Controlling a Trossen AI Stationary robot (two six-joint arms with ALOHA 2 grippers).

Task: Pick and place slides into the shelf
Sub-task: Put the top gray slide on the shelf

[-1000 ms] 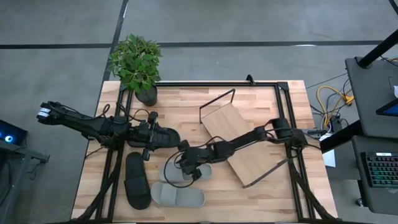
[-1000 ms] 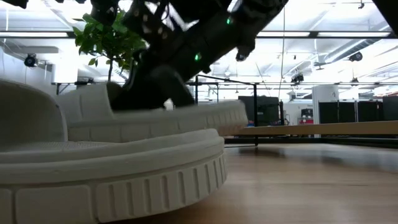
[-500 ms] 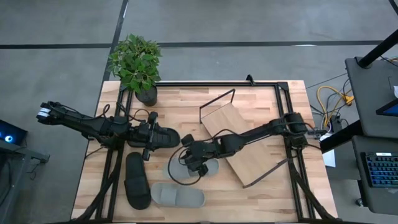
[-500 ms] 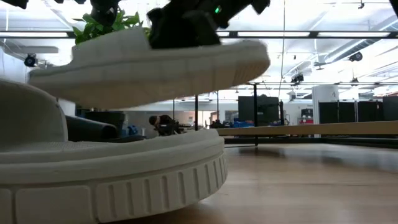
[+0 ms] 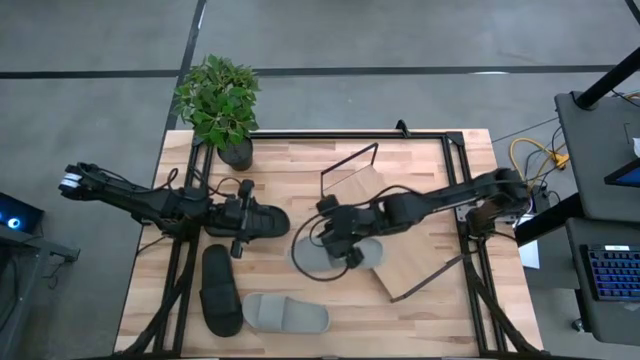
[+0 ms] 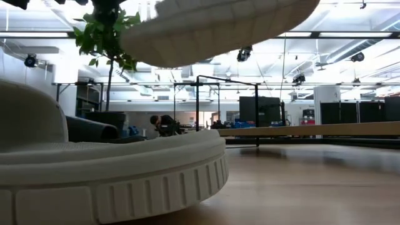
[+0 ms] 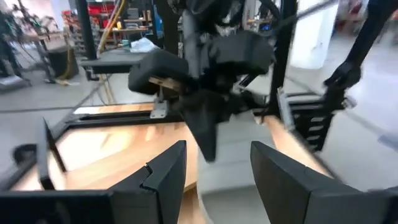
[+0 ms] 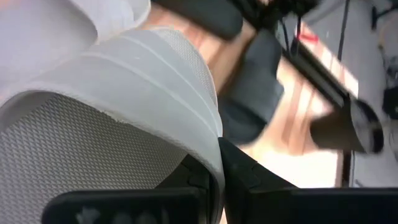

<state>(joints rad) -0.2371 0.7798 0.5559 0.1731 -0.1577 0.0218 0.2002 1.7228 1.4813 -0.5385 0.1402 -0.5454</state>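
My right gripper (image 5: 345,240) is shut on a light grey slide (image 5: 335,256) and holds it in the air beside the shelf (image 5: 410,255), a slanted plywood board in a black rod frame. In the low view this slide (image 6: 219,25) floats high above the table. The second grey slide (image 5: 285,315) lies flat on its sole near the near edge, huge in the low view (image 6: 106,169). One black slide (image 5: 222,290) lies on the table's left. My left gripper (image 5: 250,218) is open over the other black slide (image 5: 268,220); nothing shows between its fingers (image 7: 165,171). My right gripper pinches the grey slide's wide strap at its edge (image 8: 214,134) between the two fingers (image 8: 245,177). The fingers come from above, slanting down from the table's right. The slide hangs below them, lifted clear of the table, roughly level.
A potted plant (image 5: 220,100) stands at the far left corner. A black frame (image 5: 350,133) runs along the table's far edge and sides. Bare wood lies between the shelf and the near edge (image 5: 430,315).
My right gripper has risen and moved toward the table's right, to the shelf's edge, carrying the grey slide with it. The slide was just off the table by the other grey one and now hangs clear, well above it. The left arm has kept still.
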